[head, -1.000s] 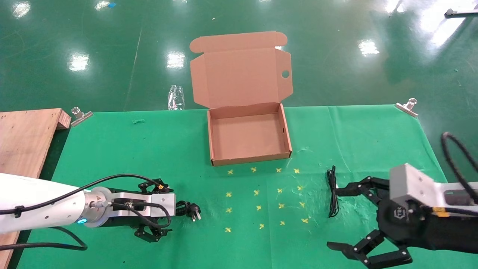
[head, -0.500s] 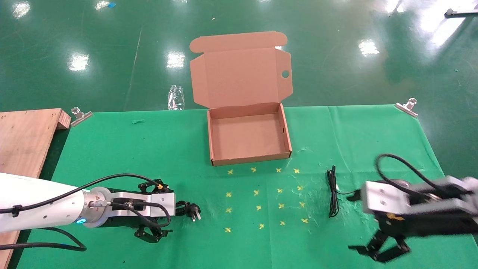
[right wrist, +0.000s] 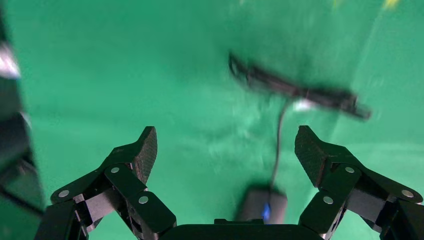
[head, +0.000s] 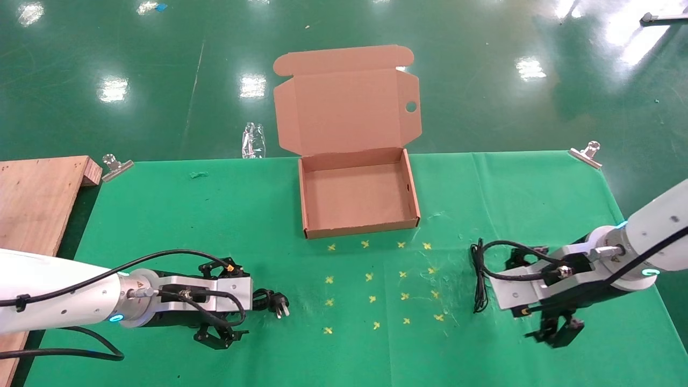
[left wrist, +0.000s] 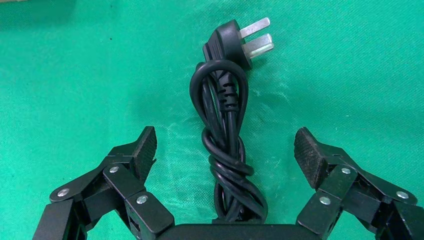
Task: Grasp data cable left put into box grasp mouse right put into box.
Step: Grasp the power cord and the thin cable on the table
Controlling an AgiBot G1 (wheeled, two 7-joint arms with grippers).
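Observation:
The data cable point(left wrist: 225, 150), a bundled thick black cord with a pronged plug point(left wrist: 239, 39), lies on the green cloth. My left gripper point(left wrist: 225, 145) is open with one finger on each side of the bundle, not touching it. In the head view the left gripper point(head: 220, 303) is at the front left, with the plug point(head: 279, 306) sticking out ahead of it. The mouse point(right wrist: 262, 205) with its blue wheel lies low between the open fingers of my right gripper point(right wrist: 225, 145). In the head view my right gripper point(head: 537, 294) hides the mouse. The box point(head: 360, 231) stands open and empty at the table's middle back.
The mouse's thin bundled cord point(head: 477, 277) lies left of the right gripper. Yellow cross marks point(head: 376, 279) dot the cloth before the box. A wooden board point(head: 37, 199) lies at the far left. Metal clips point(head: 115, 164) point(head: 586, 150) hold the cloth's back corners.
My right arm has swung down and inward, and its gripper has turned down over the mouse. My left gripper and the data cable have not moved.

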